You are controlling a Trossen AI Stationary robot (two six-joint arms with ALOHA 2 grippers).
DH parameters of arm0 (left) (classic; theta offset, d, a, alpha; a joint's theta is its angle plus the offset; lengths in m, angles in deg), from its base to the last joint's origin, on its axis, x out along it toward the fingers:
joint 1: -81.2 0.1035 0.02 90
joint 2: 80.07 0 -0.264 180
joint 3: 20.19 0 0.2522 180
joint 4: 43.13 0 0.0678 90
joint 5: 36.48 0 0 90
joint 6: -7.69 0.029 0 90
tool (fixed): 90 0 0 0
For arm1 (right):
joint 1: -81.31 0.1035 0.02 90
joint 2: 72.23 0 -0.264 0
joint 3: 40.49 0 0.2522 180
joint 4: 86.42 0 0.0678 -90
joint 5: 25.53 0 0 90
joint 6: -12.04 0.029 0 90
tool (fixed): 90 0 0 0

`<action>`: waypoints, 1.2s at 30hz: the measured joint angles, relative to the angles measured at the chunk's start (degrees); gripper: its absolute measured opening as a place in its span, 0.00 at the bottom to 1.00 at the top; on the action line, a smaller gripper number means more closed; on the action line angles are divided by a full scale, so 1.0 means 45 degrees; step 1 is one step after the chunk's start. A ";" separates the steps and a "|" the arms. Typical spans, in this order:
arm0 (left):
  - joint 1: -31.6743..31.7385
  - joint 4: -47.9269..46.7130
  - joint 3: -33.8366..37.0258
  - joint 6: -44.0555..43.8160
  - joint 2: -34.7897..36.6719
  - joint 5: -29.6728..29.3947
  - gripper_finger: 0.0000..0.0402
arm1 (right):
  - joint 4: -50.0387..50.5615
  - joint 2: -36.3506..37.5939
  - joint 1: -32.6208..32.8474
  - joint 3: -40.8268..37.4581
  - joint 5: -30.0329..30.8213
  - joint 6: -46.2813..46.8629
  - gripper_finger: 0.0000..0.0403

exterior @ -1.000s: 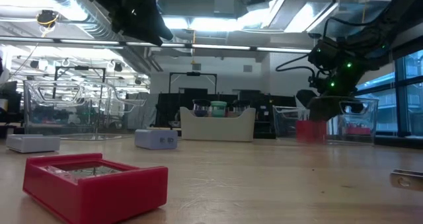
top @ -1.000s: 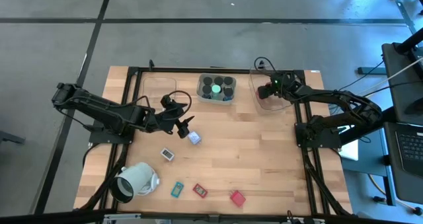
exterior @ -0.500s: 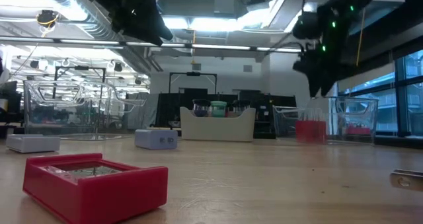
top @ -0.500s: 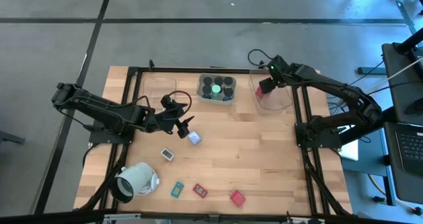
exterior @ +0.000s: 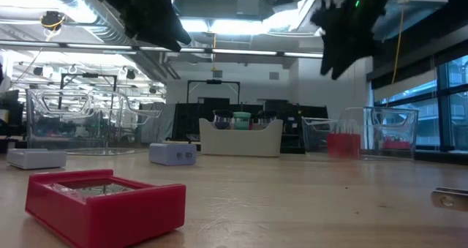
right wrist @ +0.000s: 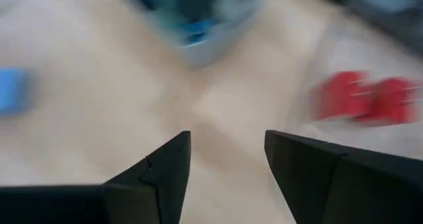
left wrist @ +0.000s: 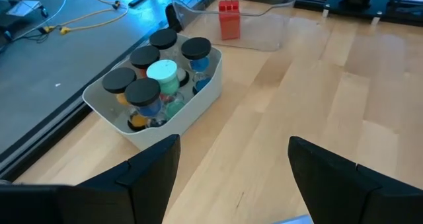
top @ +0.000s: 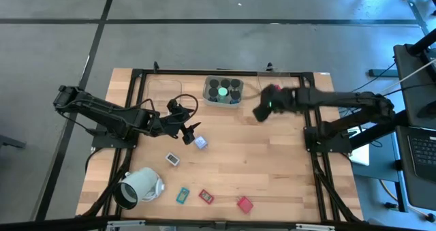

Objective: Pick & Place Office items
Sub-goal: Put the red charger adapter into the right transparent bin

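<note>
My left gripper (top: pixel 193 132) hovers open and empty just left of the pale blue cube (top: pixel 200 142), which lies on the table. My right gripper (top: pixel 262 110) is open and empty, in the air over the table between the white tray (top: pixel 223 92) of black cylinders and the clear tray (top: pixel 283 103); its wrist view (right wrist: pixel 225 164) is blurred. A red block (left wrist: pixel 229 20) stands in the clear tray. A white flat piece (top: pixel 172 160), a teal piece (top: pixel 182 195), a red flat piece (top: pixel 206 196) and a red block (top: pixel 244 204) lie near the front.
A large pale mint-white hollow cylinder (top: pixel 139 187) lies on its side at the front left. Another clear tray (top: pixel 160 91) stands at the far left. A black frame (top: pixel 136 73) runs along the table's edges. The wood between the cube and the right edge is bare.
My right gripper has risen out of the clear tray at the far right, leaving a red block standing there, then swung toward the table's left and near edge, over the middle. My left gripper has kept still.
</note>
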 joint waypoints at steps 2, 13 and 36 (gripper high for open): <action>0.0000 0.0000 0.0000 -0.0027 0.0001 0.0001 0.69 | -0.0429 0.0000 0.1578 -0.0090 0.0114 0.0913 0.49; 0.0000 0.0004 0.0000 -0.0085 0.0001 0.0015 0.69 | -0.6690 -0.1370 0.9251 -0.1455 0.0842 0.4454 0.49; -0.0391 -0.0088 0.0000 -0.1380 -0.0004 0.1531 0.69 | -1.3938 -0.6826 1.2123 0.0424 0.2142 0.1393 0.83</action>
